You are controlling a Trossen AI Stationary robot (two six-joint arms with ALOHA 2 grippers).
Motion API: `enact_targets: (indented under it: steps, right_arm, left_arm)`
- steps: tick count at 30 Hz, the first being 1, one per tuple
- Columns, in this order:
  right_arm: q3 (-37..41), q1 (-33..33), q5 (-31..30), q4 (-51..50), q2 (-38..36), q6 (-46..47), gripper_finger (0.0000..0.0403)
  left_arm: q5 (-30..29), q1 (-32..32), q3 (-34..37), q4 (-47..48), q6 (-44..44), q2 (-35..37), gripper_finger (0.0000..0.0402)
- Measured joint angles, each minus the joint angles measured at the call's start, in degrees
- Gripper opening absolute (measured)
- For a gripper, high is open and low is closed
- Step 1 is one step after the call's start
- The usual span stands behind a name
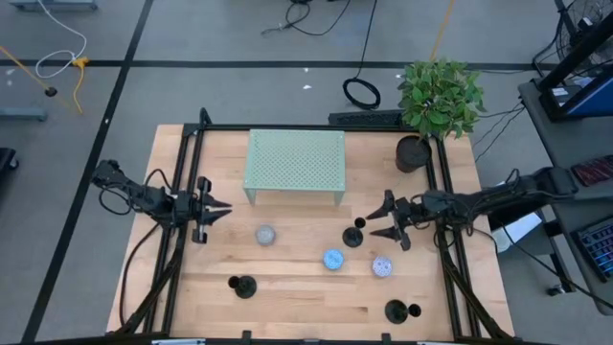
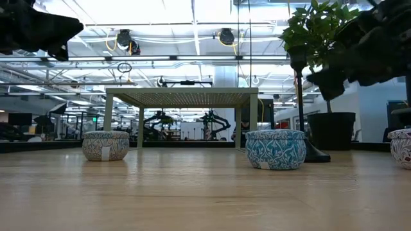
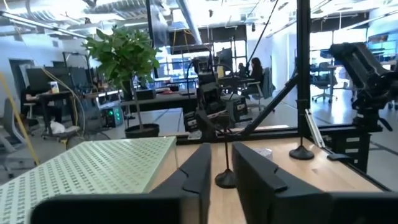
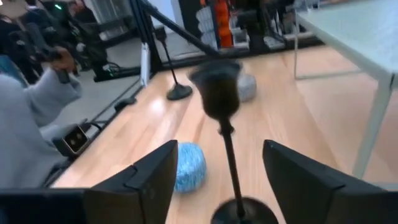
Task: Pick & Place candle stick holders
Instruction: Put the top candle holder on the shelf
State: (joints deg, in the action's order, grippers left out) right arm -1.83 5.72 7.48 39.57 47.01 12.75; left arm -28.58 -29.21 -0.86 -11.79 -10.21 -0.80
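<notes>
Three small black candle stick holders stand upright on their disc bases on the wooden table. One (image 1: pixel 354 233) stands just ahead of my right gripper (image 1: pixel 375 221). In the right wrist view its stem (image 4: pixel 227 140) rises between my open fingers, which stand on either side without touching it. The second holder (image 1: pixel 242 286) stands near the front left and the third (image 1: pixel 400 310) at the front right. My left gripper (image 1: pixel 216 209) hovers open and empty at the table's left, beside the green stand (image 1: pixel 295 163).
Three round candle tins sit mid-table: grey (image 1: pixel 265 235), blue (image 1: pixel 332 259) and white-blue (image 1: pixel 382 266). A potted plant (image 1: pixel 414 153) stands at the far right. A black frame runs along the table's left and right sides. A person sits beyond the table (image 4: pixel 31 124).
</notes>
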Motion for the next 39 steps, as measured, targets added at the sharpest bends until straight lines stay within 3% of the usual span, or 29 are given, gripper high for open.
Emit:
enact_targets:
  steps: [5,9,16,21,29,36,39]
  right_arm:
    - [-0.3,1.0,0.0,9.3,8.3,-0.3,0.0240]
    - [-2.1,2.4,-0.8,11.2,16.3,-0.4,0.0233]
    - [-5.9,3.1,-4.5,18.8,28.6,-2.8,0.0228]
    - [-6.2,3.0,-4.5,25.4,33.5,-4.4,0.0217]
    - [-6.2,3.0,-6.2,29.7,38.1,-4.2,0.0131]
    - [-6.2,3.0,-5.8,33.9,39.1,-4.0,0.0017]
    - [-6.2,3.0,-4.4,36.0,39.0,-4.4,0.0017]
  left_arm:
    - [0.0,0.0,0.0,0.0,-0.4,0.0,0.0141]
    - [-2.1,0.0,-0.1,-0.5,0.0,0.0,0.0176]
    - [-4.5,0.0,-0.1,-0.4,0.1,0.0,0.0186]
    - [-4.5,0.0,-0.1,-0.4,0.0,0.0,0.0186]
    - [-4.5,0.0,-0.1,-0.4,-1.3,0.0,0.0186]
    - [-4.5,0.0,-0.1,-0.3,-1.2,-0.1,0.0186]
    - [-4.5,0.0,-0.1,-0.2,-1.3,-0.1,0.0186]
